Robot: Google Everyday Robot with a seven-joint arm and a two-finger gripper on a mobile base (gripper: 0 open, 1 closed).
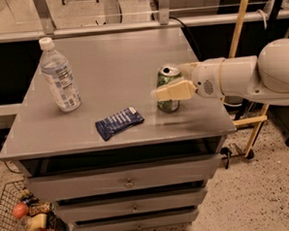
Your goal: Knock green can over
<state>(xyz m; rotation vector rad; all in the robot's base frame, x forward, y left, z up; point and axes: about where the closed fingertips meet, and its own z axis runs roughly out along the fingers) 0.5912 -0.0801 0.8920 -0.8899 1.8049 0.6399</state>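
The green can [169, 105], a short metal cylinder with a silver top, stands upright near the smooth grey counter [122, 60]'s right edge. The cream, blunt gripper [170, 91] crosses its front; clenched or released, I cannot tell. Open counter stretches behind the can.

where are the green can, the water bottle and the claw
green can [168, 73]: camera view, on its silver top
water bottle [60, 82]: camera view, on its label
claw [159, 93]: camera view, at its tip, across the front of the green can's middle
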